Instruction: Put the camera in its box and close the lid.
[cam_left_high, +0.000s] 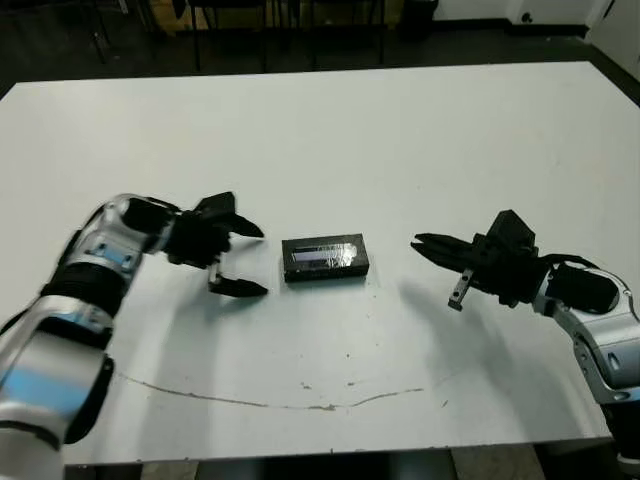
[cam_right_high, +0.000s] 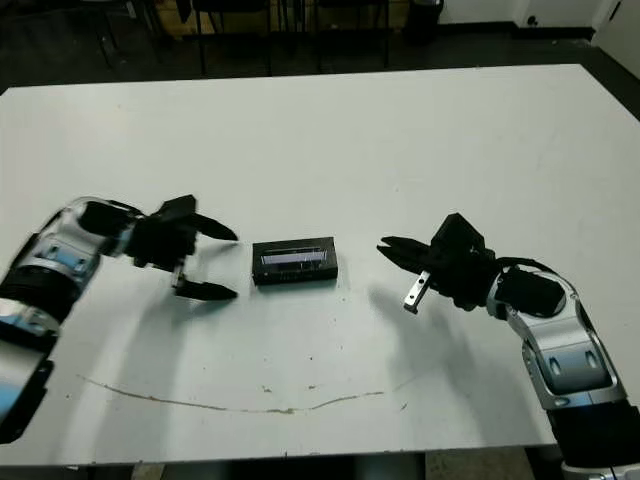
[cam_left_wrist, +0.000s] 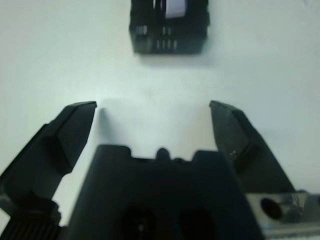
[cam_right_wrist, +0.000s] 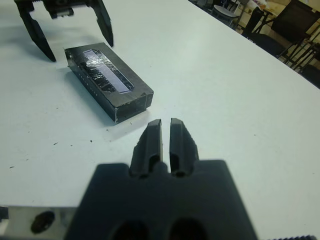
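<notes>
Left gripper (cam_left_high: 240, 260): at the left of the table (cam_left_high: 320, 130), fingers spread wide, empty, pointing toward the box and just beside its left end, not touching.
Box (cam_left_high: 326, 259): a small black rectangle at the table's middle, between the two grippers, resting flat.
Lid (cam_right_wrist: 106, 71): appears seated on the box, shiny panel facing up; from these views the box looks closed.
Camera: not visible; likely inside the closed box, though that cannot be confirmed.
Right gripper (cam_left_high: 437, 255): to the right of the box, fingers pressed together, empty, near the box but apart from it.
Handling: the box looks light, stiff and smooth-sided, so it may slide on the table if nudged. The glossy panel could be slippery; the long side walls seem the safer place to grasp.
Progress: judged from how things lie, the task looks still under way.
</notes>
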